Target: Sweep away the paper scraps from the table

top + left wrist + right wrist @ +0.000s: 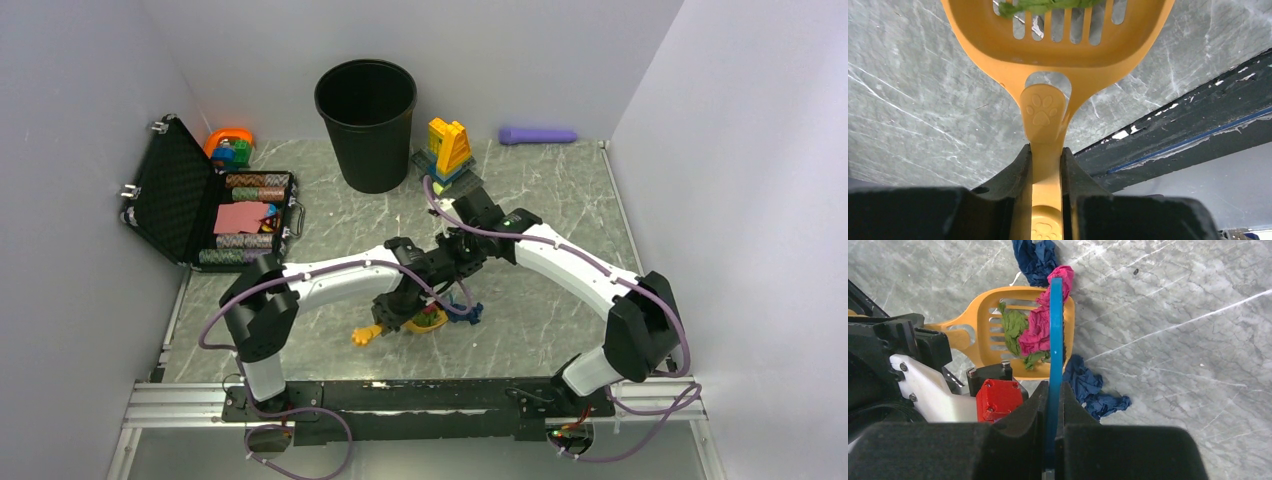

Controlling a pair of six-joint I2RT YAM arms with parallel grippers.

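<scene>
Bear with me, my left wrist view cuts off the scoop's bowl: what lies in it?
Observer: A green scrap and a pink scrap lie in the yellow scoop, the pink one hanging over its rim.
Operator: Any outside?
Observer: A dark blue scrap lies on the table at one side of the scoop, a second blue scrap at the other.
Operator: And the brush?
Observer: The right pincer is shut on the blue brush, its edge at the pink scrap.

We record even, diffuse light from above; pale walls (80, 150) bright, the bench (560, 200) mid-grey; soft shadows lie under the arms (340, 275) and beside the black bin (366, 125); overhead view sharp; in both wrist views the near claw fingers (1010, 182) sit dark and blurred, bench veins crisp.
</scene>
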